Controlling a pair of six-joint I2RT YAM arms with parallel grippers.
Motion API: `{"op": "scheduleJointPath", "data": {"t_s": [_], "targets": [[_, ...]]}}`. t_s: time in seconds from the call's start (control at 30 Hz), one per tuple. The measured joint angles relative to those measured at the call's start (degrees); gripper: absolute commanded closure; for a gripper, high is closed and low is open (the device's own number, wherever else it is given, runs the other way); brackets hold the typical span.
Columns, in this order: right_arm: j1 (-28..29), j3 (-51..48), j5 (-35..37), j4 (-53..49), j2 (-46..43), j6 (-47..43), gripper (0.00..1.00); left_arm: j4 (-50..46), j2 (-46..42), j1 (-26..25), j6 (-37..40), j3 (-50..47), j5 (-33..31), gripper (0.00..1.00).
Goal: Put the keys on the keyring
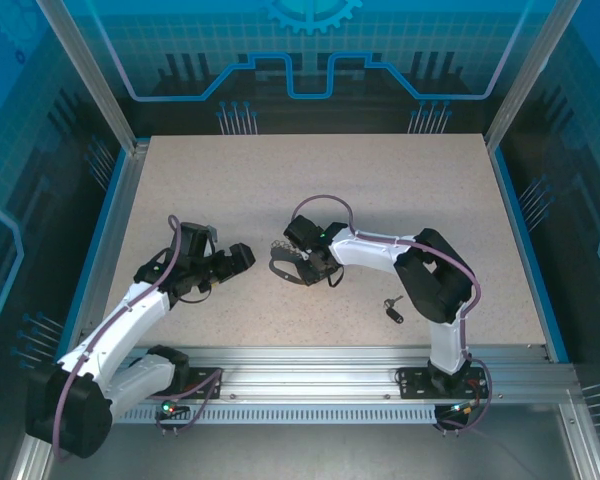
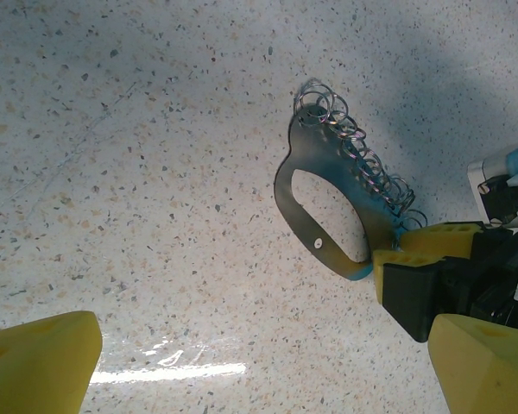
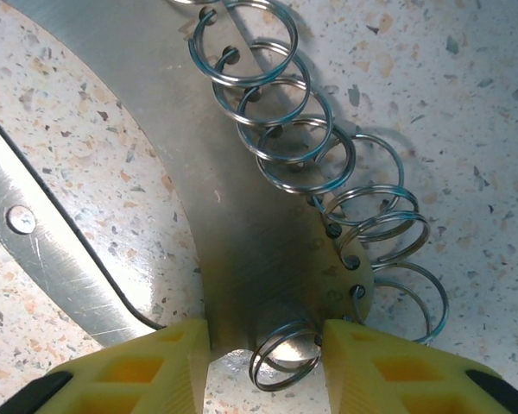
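Closing on the one keyring [image 3: 242,216] at its end at mid-table, the right gripper [image 3: 266,362] doesn't grip it yet. The left gripper [image 1: 242,256] hangs beside, jaws spread. One key [image 1: 392,311] lies apart, nearer the right arm's base.

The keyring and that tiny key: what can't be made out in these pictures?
- Top view, key: too small to show its blade's cut.
- Top view, keyring: one end covered by the right gripper; rings too small to count.
- Right wrist view: frame edges cut off most of the loop and the top rings.
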Motion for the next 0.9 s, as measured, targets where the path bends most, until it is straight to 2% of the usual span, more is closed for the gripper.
{"op": "scheduleJointPath", "data": {"t_s": [0.57,0.77,0.9], "targets": [[0.0,1.0,2.8,-3.0,0.6,0.6,0.84,0.5,0.4,0.0,0.0,0.0,0.0,0.01],[0.0,1.9,3.0,-4.0,0.7,0.4,1.0,0.5,0.4,0.0,0.0,0.0,0.1,0.01],[-0.3,2.9,3.0,-4.6,0.7,-0.2,1.0,0.4,0.4,0.0,0.0,0.0,0.2,0.01]]}}
